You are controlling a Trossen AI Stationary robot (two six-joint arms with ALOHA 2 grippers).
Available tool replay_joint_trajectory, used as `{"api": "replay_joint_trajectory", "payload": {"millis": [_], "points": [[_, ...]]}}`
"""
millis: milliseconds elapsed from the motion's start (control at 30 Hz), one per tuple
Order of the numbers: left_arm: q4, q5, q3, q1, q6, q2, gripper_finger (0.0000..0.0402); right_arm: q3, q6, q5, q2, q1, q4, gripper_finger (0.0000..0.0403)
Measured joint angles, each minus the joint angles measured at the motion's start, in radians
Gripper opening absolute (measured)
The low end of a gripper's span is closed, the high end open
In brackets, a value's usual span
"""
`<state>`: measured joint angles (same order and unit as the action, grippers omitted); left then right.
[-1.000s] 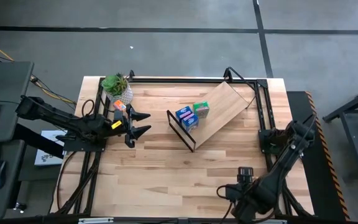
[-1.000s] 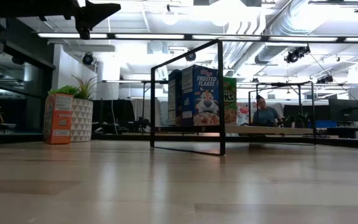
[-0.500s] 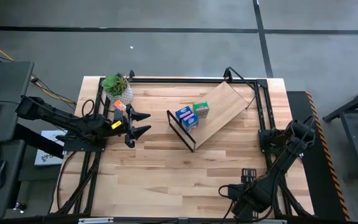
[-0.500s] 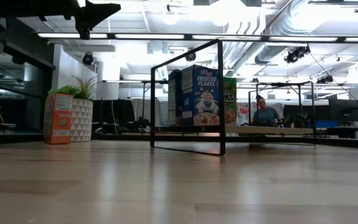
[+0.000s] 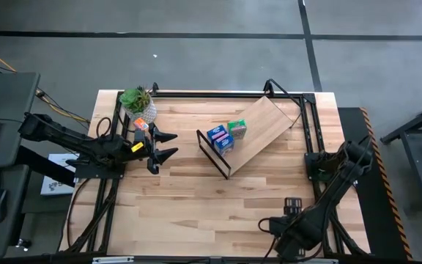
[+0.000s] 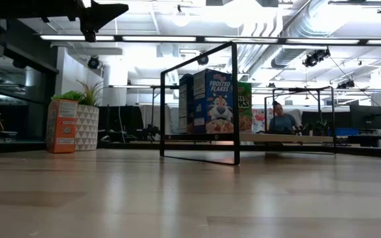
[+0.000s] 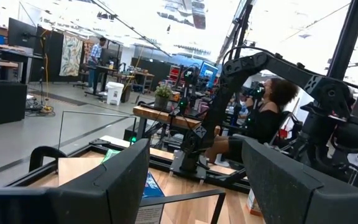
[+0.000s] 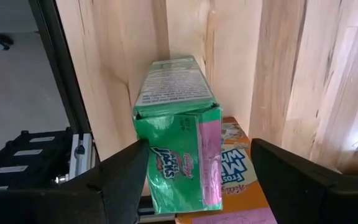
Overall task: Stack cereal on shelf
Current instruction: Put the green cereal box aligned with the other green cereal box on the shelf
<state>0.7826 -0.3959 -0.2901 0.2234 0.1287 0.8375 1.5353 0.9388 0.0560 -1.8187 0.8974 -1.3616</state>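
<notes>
While empty, left gripper (image 5: 168, 144) open, right gripper (image 8: 194, 163) open above green cereal box (image 8: 178, 137)

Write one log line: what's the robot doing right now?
left pincer: open, raised near orange box | right pincer: open, facing green cereal box | shelf: blue cereal boxes on it

Six cereal boxes (image 5: 220, 138) perhaps, one shelf (image 5: 258, 132)
</notes>
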Motion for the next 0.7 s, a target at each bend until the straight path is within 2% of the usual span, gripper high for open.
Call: {"api": "replay_joint_trajectory", "payload": {"millis": [200, 567, 700], "points": [[0.0, 0.0, 0.0, 0.0, 0.0, 0.0, 0.0248, -0.002, 0.035, -0.012, 0.034, 0.0, 0.001, 0.0277], [0.0, 0.0, 0.0, 0.0, 0.0, 0.0, 0.0248, -0.002, 0.047, 0.047, 0.038, 0.0, 0.054, 0.0277], [0.0, 0.0, 0.0, 0.0, 0.0, 0.0, 0.0248, -0.002, 0.049, 0.031, 0.038, 0.0, 0.057, 0.0277]]}}
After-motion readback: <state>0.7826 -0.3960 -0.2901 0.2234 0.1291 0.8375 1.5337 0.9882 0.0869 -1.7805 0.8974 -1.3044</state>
